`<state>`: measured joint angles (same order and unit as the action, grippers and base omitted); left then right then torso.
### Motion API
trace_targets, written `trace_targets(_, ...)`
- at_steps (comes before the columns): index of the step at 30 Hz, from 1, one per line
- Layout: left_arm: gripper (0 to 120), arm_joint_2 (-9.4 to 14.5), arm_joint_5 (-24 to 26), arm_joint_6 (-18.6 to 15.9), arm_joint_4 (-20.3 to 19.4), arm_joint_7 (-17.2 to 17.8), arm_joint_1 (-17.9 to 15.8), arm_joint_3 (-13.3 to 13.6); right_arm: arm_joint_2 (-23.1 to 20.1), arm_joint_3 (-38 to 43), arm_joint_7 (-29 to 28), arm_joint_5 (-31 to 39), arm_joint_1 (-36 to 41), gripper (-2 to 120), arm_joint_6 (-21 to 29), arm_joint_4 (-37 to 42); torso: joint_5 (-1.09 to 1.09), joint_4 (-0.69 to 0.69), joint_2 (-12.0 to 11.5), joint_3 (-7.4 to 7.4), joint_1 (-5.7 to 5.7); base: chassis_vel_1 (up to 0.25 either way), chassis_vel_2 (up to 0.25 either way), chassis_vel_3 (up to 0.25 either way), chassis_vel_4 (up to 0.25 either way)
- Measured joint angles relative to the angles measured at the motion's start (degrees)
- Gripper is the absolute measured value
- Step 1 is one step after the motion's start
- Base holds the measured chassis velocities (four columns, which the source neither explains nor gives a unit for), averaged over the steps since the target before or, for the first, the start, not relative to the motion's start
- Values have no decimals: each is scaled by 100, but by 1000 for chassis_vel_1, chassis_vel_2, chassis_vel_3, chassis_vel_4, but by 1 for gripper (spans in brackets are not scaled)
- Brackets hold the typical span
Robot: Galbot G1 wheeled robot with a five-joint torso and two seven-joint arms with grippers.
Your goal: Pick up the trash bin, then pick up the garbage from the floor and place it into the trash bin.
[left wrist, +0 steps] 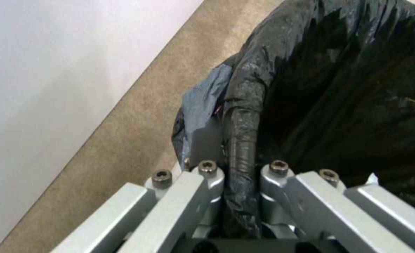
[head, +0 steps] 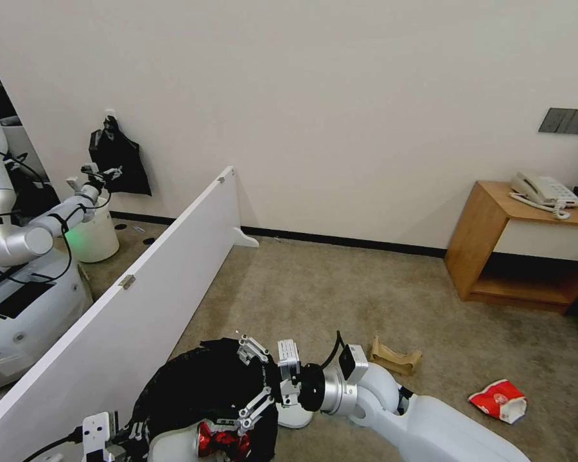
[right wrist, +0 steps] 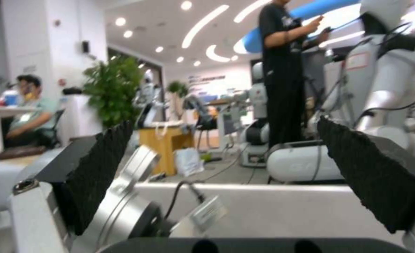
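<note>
The trash bin (head: pixel 192 391), lined with a crinkly black bag, stands low in the head view. My left gripper (head: pixel 106 435) is at its near-left rim; the left wrist view shows this gripper (left wrist: pixel 239 170) shut on a fold of the black bag (left wrist: pixel 338 88). My right gripper (head: pixel 243 378) hangs open over the bin's mouth, and nothing sits between its black pads (right wrist: pixel 376 175). A crushed red can (head: pixel 221 443) lies inside the bin. Garbage on the carpet: folded brown cardboard (head: pixel 395 357), a red-and-white crushed cup (head: pixel 499 401), and a flat white piece (head: pixel 295 417) half hidden under my right wrist.
A long white partition board (head: pixel 141 289) runs along my left. Behind it are another robot (head: pixel 13 244), a plain white bucket (head: pixel 95 239) and a black bag hung on the wall (head: pixel 119 160). A wooden side table (head: pixel 488 244) with a phone stands at the right wall.
</note>
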<state>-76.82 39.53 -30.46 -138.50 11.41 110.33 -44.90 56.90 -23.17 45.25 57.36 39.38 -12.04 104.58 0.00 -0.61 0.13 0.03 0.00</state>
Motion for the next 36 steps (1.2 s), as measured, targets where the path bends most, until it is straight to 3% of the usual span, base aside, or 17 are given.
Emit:
trace_targets(6, 4, -75, 74, 8, 20, -2, 17, -69, 111, 583, -958, 146, 503, 100, -25, 85, 0, 0, 0, 0, 0, 0, 0, 0, 0)
trace_targets(8, 4, -103, 40, 25, 13, -5, 27, -120, 122, 915, -1681, -66, 818, 100, 33, 127, 0, 0, 0, 0, 0, 0, 0, 0, 0)
trace_targets(9, 4, -103, 40, 25, 13, -5, 27, -120, 122, 915, -1681, -66, 818, 100, 33, 127, 0, 0, 0, 0, 0, 0, 0, 0, 0)
trace_targets(10, 4, -128, 1, 43, -7, -10, 31, -161, 112, 1104, -2160, -223, 1018, 100, 110, 162, 0, -1, 0, 0, 0, 0, 0, 0, 0)
trace_targets(11, 4, -128, 1, 43, -7, -10, 31, -161, 112, 1104, -2160, -223, 1018, 100, 110, 162, 0, -1, 0, 0, 0, 0, 0, 0, 0)
trace_targets(12, 4, -152, -3, 48, -50, -4, 36, -199, 110, 1300, -2664, -433, 1222, 100, 181, 182, 1, -1, 0, 0, 0, 0, 0, 0, 0)
trace_targets(16, 4, -163, -23, 46, -100, 56, 33, -254, 209, 1718, -3448, -887, 1617, 100, 349, 130, 1, -1, 0, 0, 0, 0, 0, 0, 0)
trace_targets(28, 4, -210, -5, 44, -103, 85, 51, -325, 437, 2178, -3468, -1171, 1962, 100, 811, -7, 0, 0, 0, 0, 0, 0, 0, 0, 0)
trace_targets(36, 4, -208, 60, 53, -150, 105, 68, -376, 487, 2219, -3374, -2143, 2040, 100, 1224, -352, 0, 0, 0, 0, 0, 0, 0, 0, 0)
